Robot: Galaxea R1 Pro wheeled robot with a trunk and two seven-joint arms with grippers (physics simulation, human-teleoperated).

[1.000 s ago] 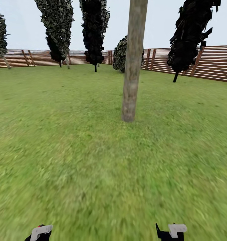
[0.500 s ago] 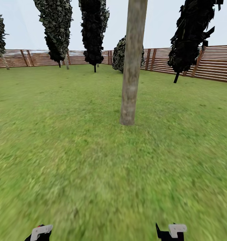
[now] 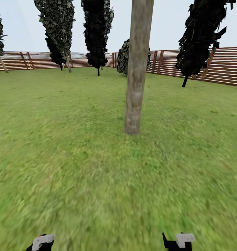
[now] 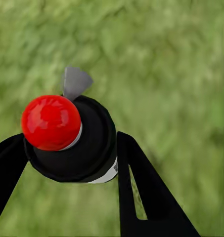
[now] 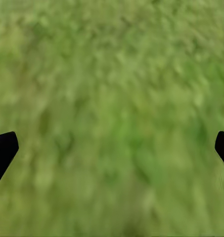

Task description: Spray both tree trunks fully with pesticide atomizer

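holding the pesticide atomizer between its two black fingers, the left gripper hangs over the grass.
the atomizer's red cap and grey nozzle face the camera. the right gripper is spread wide with nothing between its tips, also over grass. ahead of both grippers, well apart, the thick mottled tree trunk stands upright on the lawn, with dark leafy trees and a brown slat fence beyond.

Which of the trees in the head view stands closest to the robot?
The tree with the thick bare grey-brown trunk mid-lawn; the dark leafy trees stand back by the fence.
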